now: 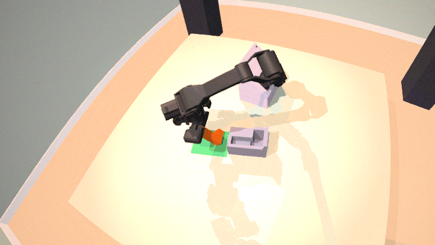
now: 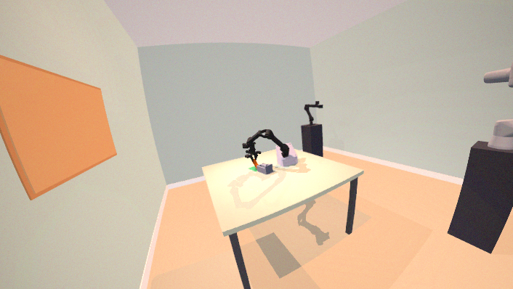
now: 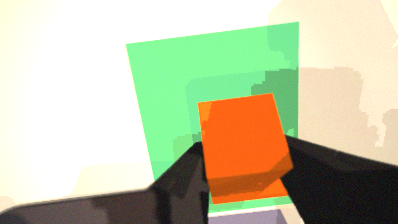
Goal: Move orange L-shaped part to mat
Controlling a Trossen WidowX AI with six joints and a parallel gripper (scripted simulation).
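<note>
Clamped on one end of the orange L-shaped part point(image 3: 243, 145), the gripper point(image 3: 245, 170) held it between its two dark fingers, which pressed against the part's two sides in the wrist view. Seen from the wrist, the orange part hung over the green mat point(image 3: 165, 90), its broad face turned toward the camera and its far edge reaching past the middle of the mat. A strip of the grey tray point(image 3: 245, 219) showed at the bottom edge of that view, just below the part.

From the top view, the gripper point(image 1: 197, 135) stood at the mat's left side with the part point(image 1: 213, 136) slanting from the fingers toward the tray, its bent end raised above the green mat point(image 1: 204, 150). Whether any corner of the part touched the mat could not be told. The tray point(image 1: 246, 151) sat just beside the mat's right edge, and its L-shaped pocket point(image 1: 246, 139) lay open with nothing in it. The black arm point(image 1: 222, 81) stretched back from the gripper to a pale lilac pedestal point(image 1: 252, 95) farther along the cream table point(image 1: 308, 172).

In the exterior view, the arm point(image 2: 267, 136) arched over the table point(image 2: 291, 196), and a second dark arm point(image 2: 310, 110) stood on a black column point(image 2: 312, 138) by the far wall.
</note>
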